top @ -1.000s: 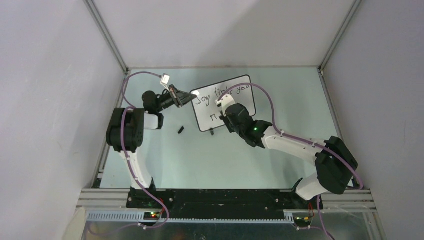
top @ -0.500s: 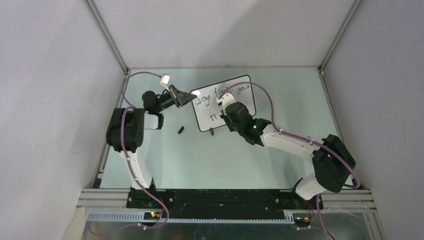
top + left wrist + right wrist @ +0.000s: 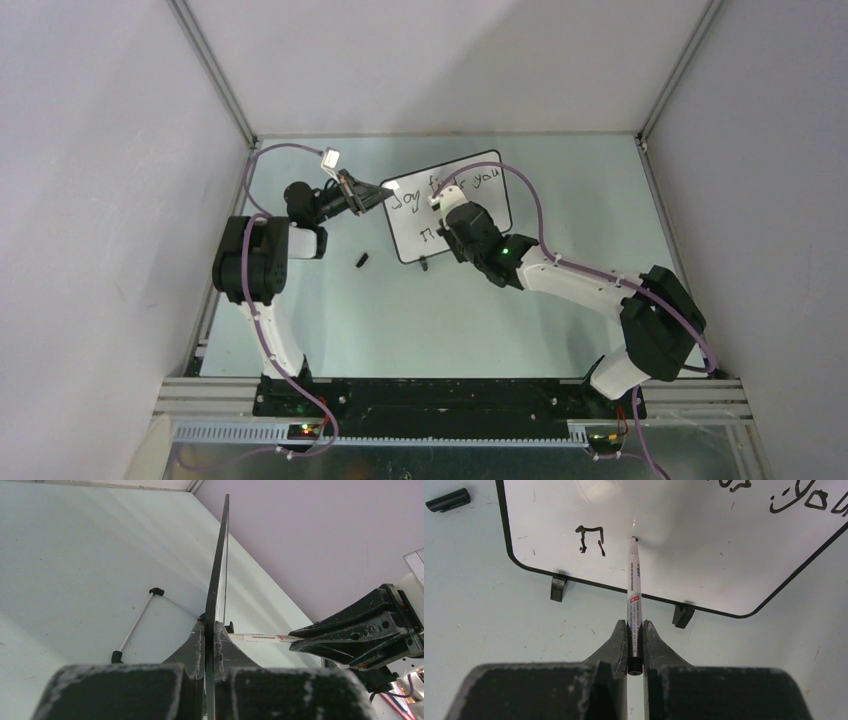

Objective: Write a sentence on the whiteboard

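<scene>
Right wrist: black-framed whiteboard bears sentence; right end effector pinched shut on marker.

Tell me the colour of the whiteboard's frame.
The whiteboard's frame is black; clearest in the right wrist view.

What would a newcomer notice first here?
The whiteboard at the far middle of the table, with the sentence starting "Joy" along its top. The right arm's fingers are shut on a marker pen, its tip at the board just right of a second-line stroke. The left arm's fingers pinch the board's left edge.
</scene>
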